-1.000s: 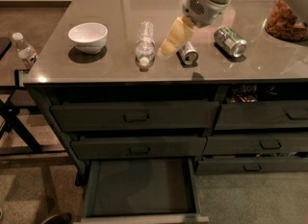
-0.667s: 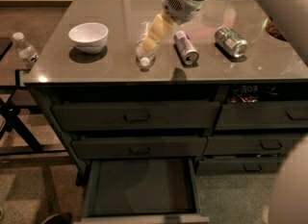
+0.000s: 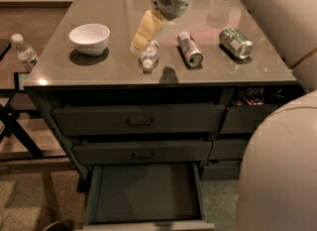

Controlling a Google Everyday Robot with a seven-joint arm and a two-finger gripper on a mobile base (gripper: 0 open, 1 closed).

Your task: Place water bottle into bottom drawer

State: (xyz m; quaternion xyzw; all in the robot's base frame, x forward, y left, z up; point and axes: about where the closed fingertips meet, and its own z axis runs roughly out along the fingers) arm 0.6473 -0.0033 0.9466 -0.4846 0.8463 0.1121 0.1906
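White bowl (image 3: 90, 37) sits upright on the left part of the grey countertop (image 3: 223, 71). Two cans lie on their sides: silver can (image 3: 190, 49) mid-counter, green can (image 3: 236, 42) to its right, apart. Gripper (image 3: 140, 40) hangs over the counter between bowl and silver can. Labelled bottle (image 3: 24, 52) stands on a lower surface off the left edge (dark mark on label). Upper two left drawers (image 3: 138, 120) are closed.

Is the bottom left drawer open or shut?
Open: the bottom drawer is pulled out, its flat inside visible. The gripper is up at the water bottle.
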